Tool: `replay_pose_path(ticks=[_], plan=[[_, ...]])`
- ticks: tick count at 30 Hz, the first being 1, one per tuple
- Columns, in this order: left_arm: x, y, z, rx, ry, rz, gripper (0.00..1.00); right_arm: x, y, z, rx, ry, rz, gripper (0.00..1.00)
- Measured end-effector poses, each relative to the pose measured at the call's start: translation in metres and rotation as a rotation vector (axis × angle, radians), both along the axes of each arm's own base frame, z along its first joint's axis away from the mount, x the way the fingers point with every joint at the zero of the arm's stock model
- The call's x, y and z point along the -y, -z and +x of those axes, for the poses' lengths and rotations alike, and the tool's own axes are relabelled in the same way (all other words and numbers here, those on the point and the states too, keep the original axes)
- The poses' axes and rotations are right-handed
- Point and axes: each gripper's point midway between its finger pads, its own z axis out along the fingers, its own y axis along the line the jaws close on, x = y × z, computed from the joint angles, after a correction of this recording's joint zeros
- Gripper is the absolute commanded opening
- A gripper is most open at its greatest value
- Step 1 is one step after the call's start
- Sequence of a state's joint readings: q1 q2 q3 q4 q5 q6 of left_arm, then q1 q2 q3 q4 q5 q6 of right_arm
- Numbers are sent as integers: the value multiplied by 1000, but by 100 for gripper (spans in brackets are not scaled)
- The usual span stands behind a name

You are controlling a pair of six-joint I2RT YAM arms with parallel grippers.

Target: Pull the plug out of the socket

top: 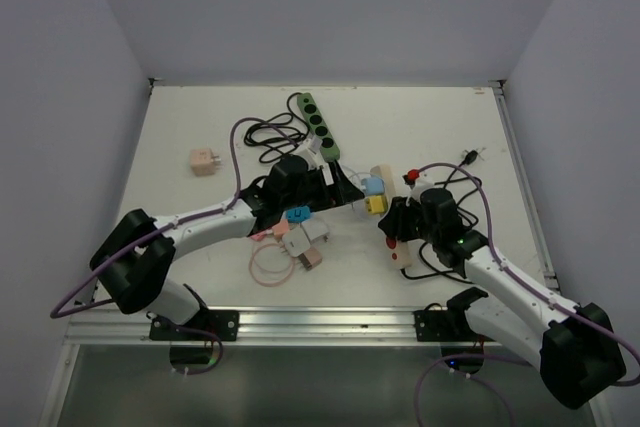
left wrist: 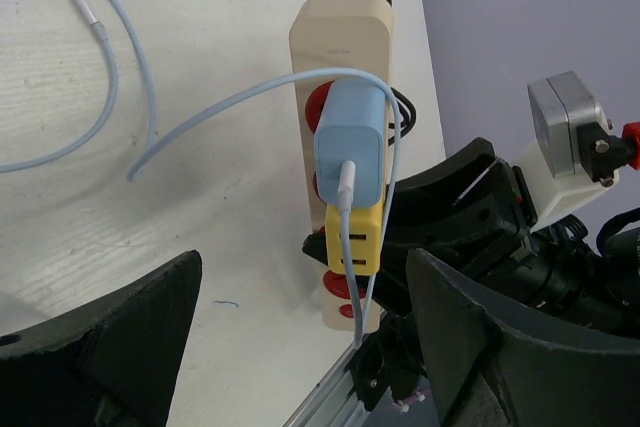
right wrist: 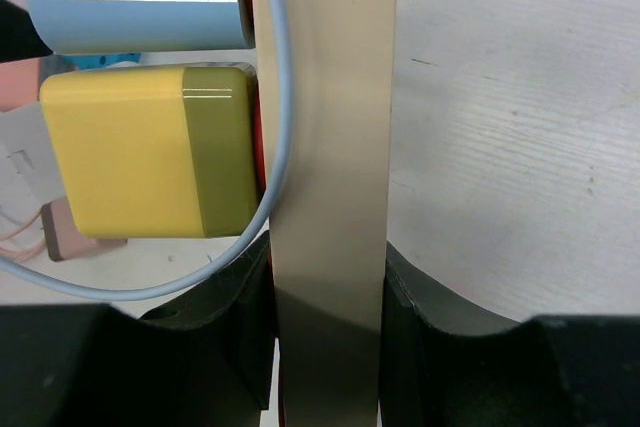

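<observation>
A beige power strip [top: 384, 173] with red sockets lies right of the table's centre. A light blue charger [top: 375, 186] with a pale blue cable and a yellow plug [top: 376, 204] sit side by side in it. In the left wrist view the blue charger [left wrist: 350, 137] is above the yellow plug [left wrist: 354, 239] on the strip [left wrist: 340, 32]. My left gripper [left wrist: 300, 347] is open, its fingers wide apart short of the plugs, touching nothing. My right gripper [right wrist: 328, 327] is shut on the strip [right wrist: 335, 127] around its middle, just below the yellow plug [right wrist: 140, 152].
A green power strip [top: 320, 127] and black cables [top: 268, 133] lie at the back. A pink adapter [top: 205, 161] sits left. Loose adapters [top: 305, 232] and a pink cable coil [top: 270, 265] lie near the front. My right gripper's white mount with a red knob [left wrist: 570, 147] sits right of the strip.
</observation>
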State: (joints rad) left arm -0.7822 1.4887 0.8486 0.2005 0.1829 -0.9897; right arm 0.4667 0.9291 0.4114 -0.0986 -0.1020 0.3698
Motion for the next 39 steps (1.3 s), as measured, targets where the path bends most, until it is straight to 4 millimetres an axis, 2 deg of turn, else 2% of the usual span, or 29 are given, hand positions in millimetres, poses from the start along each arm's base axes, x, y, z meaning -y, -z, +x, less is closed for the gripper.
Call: replay_pose_path(ticks=[7,13,20,24,25,26,28,29,35,39], plan=[[6,-3,10,5,-18,0,82,-11,-5,-3,17,-68,39,0],[18,-12,27,17,-42,-14,73,-13,-6,-3,25,-79,40,0],[30,5,31,-16,-33,9,57,-15,-7,-3,28,-85,41,0],[35,9,28,-29,-23,10,53,-15,-3,-6,16,-89,34,0],[35,10,27,-30,-22,10,48,-16,-3,-6,17,-91,35,0],[36,9,27,-30,-20,8,33,-16,-3,-6,17,-93,34,0],[39,5,27,-35,-19,-10,14,-17,-2,-7,12,-94,34,0],[40,3,27,-31,-17,-16,0,-16,-2,-6,13,-91,33,0],[40,0,28,-23,-21,-20,0,-12,0,-2,19,-53,12,0],[30,-1,26,-25,-40,-12,0,-17,0,0,11,-50,2,0]])
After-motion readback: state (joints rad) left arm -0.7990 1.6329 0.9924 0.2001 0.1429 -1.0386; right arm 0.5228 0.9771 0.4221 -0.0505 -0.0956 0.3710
